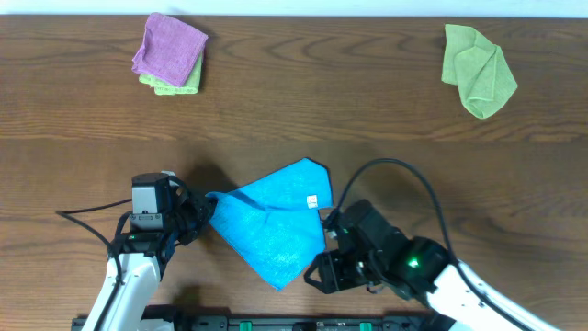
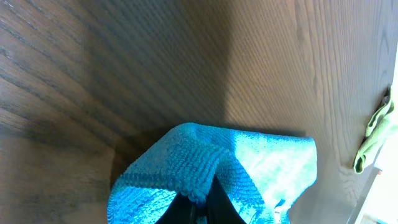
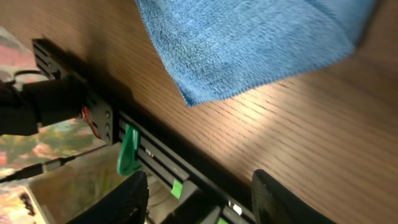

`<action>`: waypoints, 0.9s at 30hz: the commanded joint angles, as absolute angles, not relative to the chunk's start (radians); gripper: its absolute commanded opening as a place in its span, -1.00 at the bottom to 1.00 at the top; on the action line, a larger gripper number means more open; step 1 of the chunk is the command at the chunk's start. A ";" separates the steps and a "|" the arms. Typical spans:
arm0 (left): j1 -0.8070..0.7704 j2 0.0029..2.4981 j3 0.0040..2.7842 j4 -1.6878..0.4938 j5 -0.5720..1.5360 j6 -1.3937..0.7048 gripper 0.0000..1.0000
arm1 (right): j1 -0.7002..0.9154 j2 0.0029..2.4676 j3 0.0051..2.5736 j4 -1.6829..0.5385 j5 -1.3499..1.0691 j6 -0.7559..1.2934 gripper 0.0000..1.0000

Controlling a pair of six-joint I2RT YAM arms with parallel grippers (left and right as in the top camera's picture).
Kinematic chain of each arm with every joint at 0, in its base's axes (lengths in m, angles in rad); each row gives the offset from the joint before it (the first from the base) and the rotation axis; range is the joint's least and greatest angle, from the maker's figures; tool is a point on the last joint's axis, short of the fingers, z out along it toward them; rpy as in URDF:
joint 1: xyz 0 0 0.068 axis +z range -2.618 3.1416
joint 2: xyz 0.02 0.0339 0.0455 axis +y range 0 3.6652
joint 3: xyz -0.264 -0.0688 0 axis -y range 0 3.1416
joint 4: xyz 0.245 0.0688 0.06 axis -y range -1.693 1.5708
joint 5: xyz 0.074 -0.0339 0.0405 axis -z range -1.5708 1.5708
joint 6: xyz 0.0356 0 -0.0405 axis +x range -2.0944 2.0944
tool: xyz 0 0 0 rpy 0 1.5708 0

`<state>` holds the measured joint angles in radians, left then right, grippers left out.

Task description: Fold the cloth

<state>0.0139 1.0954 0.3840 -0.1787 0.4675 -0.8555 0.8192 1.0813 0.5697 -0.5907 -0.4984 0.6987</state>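
The sky-blue cloth (image 1: 273, 221) lies folded into a rough triangle near the table's front edge, its small white tag (image 1: 311, 200) toward the right. My left gripper (image 1: 198, 210) is shut on the cloth's left corner. In the left wrist view the blue cloth (image 2: 205, 168) bunches up around the dark fingertips (image 2: 217, 202). My right gripper (image 1: 323, 262) hovers by the cloth's lower right edge, open and empty. Its wrist view shows the cloth (image 3: 249, 43) ahead of the spread fingers (image 3: 273, 199), apart from them.
A purple cloth (image 1: 170, 46) sits stacked on a light green one (image 1: 171, 85) at the back left. Another light green cloth (image 1: 476, 69) lies crumpled at the back right. A black rail (image 3: 155, 155) with green clips runs along the table's front edge.
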 commanded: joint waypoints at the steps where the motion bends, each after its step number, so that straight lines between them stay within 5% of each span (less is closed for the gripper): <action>1: 0.013 1.090 0.408 -0.184 0.464 -0.830 -0.88 | 0.849 1.140 0.575 -0.549 -0.477 0.712 0.12; 27: 0.013 1.090 0.408 -0.183 0.464 -0.830 -0.88 | 0.912 1.427 0.575 -0.320 -0.540 0.850 0.31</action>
